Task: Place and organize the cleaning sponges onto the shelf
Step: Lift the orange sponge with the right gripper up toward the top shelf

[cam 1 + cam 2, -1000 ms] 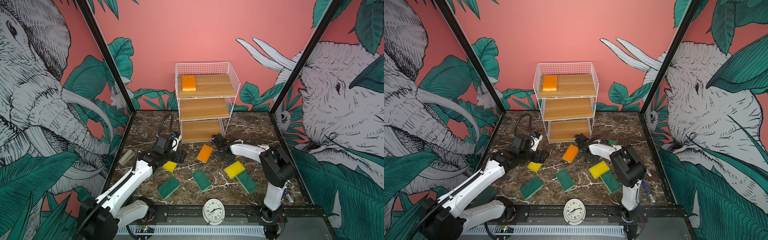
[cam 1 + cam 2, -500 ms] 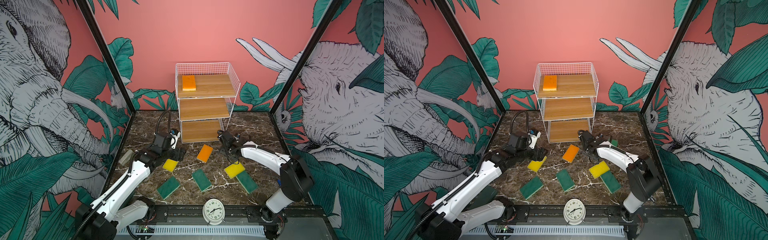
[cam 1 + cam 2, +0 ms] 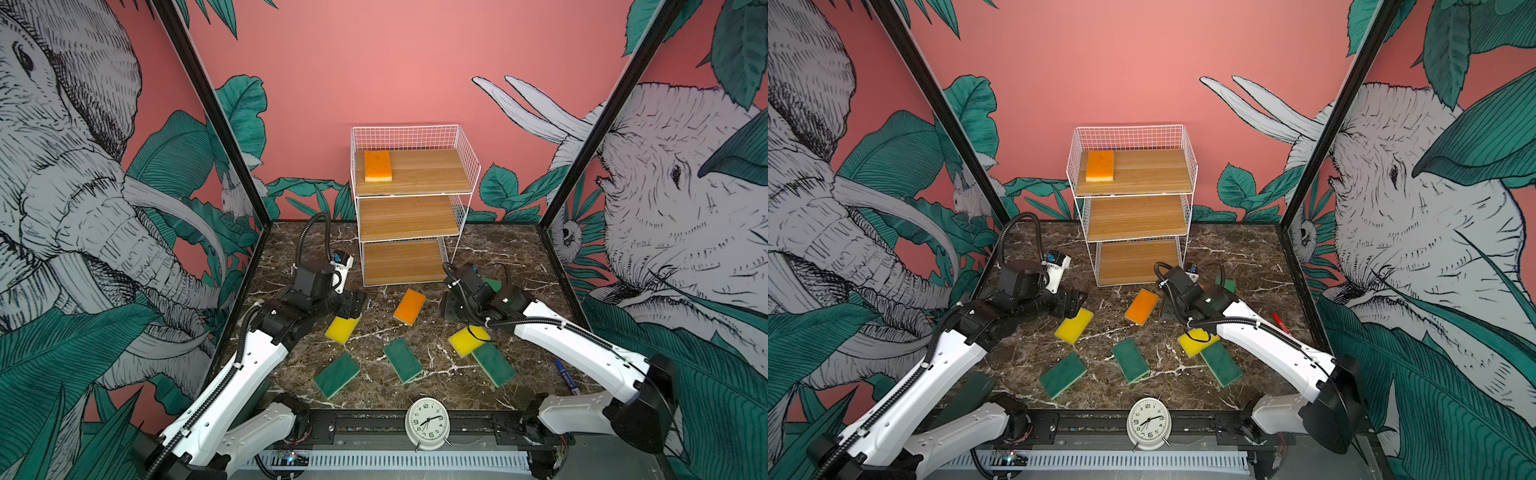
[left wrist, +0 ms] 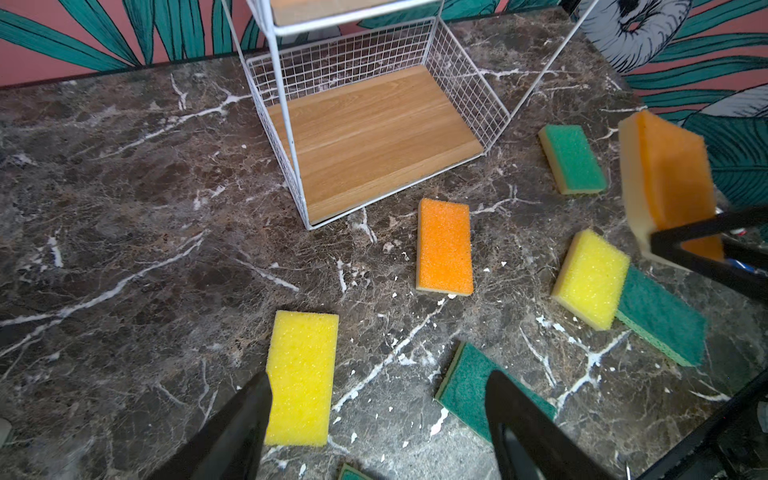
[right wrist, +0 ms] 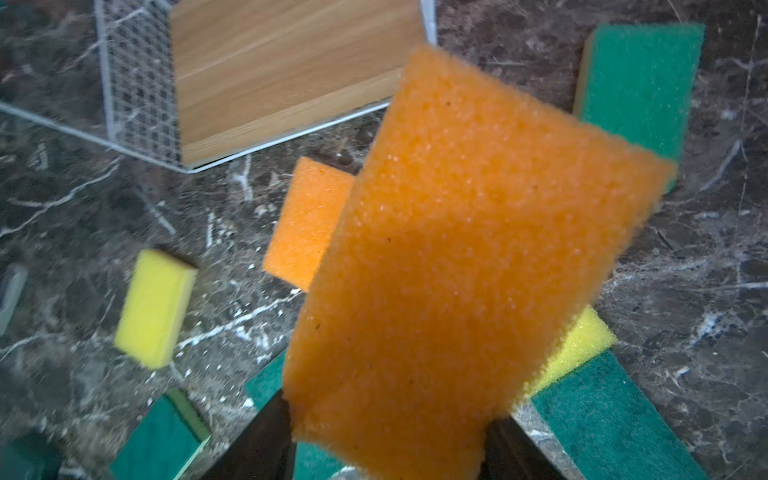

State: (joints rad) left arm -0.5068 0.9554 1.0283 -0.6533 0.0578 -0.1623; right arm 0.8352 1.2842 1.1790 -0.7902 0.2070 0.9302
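Item: orange sponge [image 5: 457, 249], clamped in right gripper [image 5: 386, 449], centre-right in a top view, before shelf [image 3: 409, 218]. Left gripper [image 4: 380, 376]: jaws spread over yellow sponge [image 4: 301, 376]. Handling: lift clear of wire rim, lay flat beside shelved sponge [image 3: 377, 165], upper tier. Obscured: held sponge hidden under wrist in both top views

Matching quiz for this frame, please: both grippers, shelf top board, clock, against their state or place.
1 left gripper
2 right gripper
3 shelf top board
4 alarm clock

A shut on the raised orange sponge
B front centre, nearest the top camera
C open, beside a yellow sponge
D bears the shelved orange sponge

Pairs: 1-C, 2-A, 3-D, 4-B
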